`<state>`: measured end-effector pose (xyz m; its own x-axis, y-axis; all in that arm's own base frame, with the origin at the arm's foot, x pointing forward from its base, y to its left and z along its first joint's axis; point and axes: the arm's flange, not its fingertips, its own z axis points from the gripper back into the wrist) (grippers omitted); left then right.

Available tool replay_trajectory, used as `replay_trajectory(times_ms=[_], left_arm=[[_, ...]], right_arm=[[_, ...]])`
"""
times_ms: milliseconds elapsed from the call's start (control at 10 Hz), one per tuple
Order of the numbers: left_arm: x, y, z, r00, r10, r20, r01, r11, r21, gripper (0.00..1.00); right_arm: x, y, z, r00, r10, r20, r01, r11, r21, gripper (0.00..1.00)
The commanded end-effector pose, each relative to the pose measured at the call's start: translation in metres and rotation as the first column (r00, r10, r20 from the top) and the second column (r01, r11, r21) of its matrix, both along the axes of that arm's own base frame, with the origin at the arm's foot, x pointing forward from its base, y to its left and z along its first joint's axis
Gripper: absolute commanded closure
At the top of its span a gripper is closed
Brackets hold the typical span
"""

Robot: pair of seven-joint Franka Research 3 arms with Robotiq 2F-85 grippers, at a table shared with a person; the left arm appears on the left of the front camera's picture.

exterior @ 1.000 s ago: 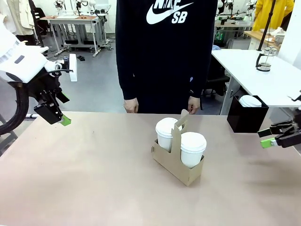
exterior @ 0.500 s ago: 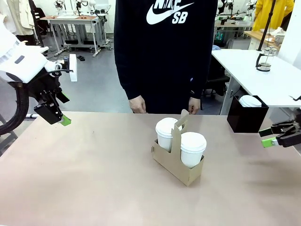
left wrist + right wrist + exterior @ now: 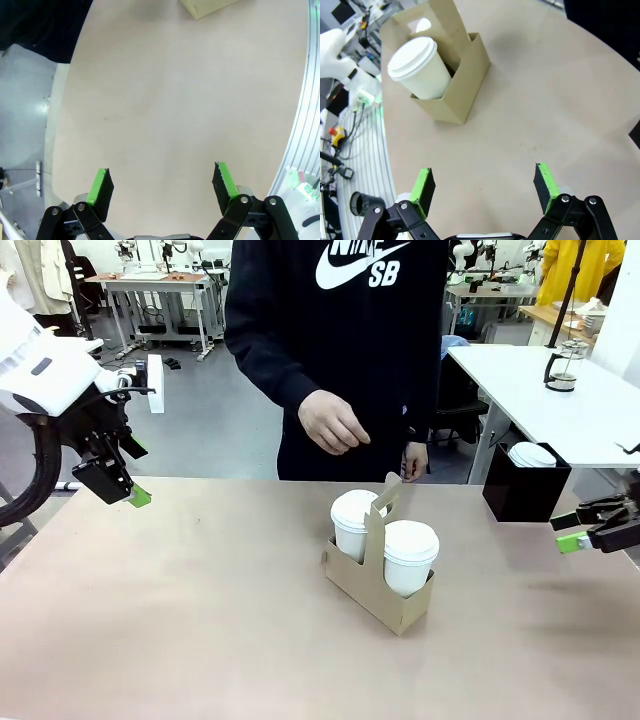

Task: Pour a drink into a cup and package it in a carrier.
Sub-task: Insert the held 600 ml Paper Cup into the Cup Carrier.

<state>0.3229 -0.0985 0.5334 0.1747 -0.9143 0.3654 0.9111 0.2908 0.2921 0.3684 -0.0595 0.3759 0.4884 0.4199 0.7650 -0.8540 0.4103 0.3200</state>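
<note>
**Both grippers idle as the packed carrier waits for collection**

Left gripper (image 3: 128, 480) hangs spread wide and empty at the table's left edge, well apart from the load; its own wrist view shows the green pads (image 3: 99, 182) parted over bare tabletop. Right gripper (image 3: 590, 527) hovers at the right edge, equally wide and empty, with nothing between its fingers (image 3: 543, 179).

The carrier (image 3: 372, 583) stands upright near the middle of the table (image 3: 180, 620), its handle tab (image 3: 384, 502) rising between the two slots. Each slot holds a white lidded cup: the far cup (image 3: 356, 520) and the near cup (image 3: 410, 552). Lids hide the contents, so whether either holds the drink cannot be told. By the look of it, packaging is done and the remaining step is the handover.

The person's hand (image 3: 331, 423) is raised above the far side of the table, not touching anything. To do this step well, the arms should probably keep clear of the centre so the person can reach the tab unobstructed. If a gripper must lift it instead, pinching the tab squarely and rising straight up would keep the cups from tipping.

A black box (image 3: 523, 485) on the table at the right holds a stack of white lids (image 3: 531, 454).
</note>
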Motion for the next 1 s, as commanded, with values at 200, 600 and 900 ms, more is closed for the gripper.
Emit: replay_trajectory(times_ms=[200,600,900], left_arm=[[-0.0002,-0.0013,-0.0001,1.000,0.014,-0.005,-0.014,1.000,-0.006,0.00],[-0.0002,-0.0013,-0.0001,1.000,0.014,-0.005,-0.014,1.000,-0.006,0.00],[-0.0002,-0.0013,-0.0001,1.000,0.014,-0.005,-0.014,1.000,-0.006,0.00]], right_arm=[[-0.0013,-0.0004,0.0029,1.000,0.005,0.006,-0.005,1.000,0.006,0.00],[-0.0013,-0.0004,0.0029,1.000,0.005,0.006,-0.005,1.000,0.006,0.00],[-0.0013,-0.0004,0.0029,1.000,0.005,0.006,-0.005,1.000,0.006,0.00]])
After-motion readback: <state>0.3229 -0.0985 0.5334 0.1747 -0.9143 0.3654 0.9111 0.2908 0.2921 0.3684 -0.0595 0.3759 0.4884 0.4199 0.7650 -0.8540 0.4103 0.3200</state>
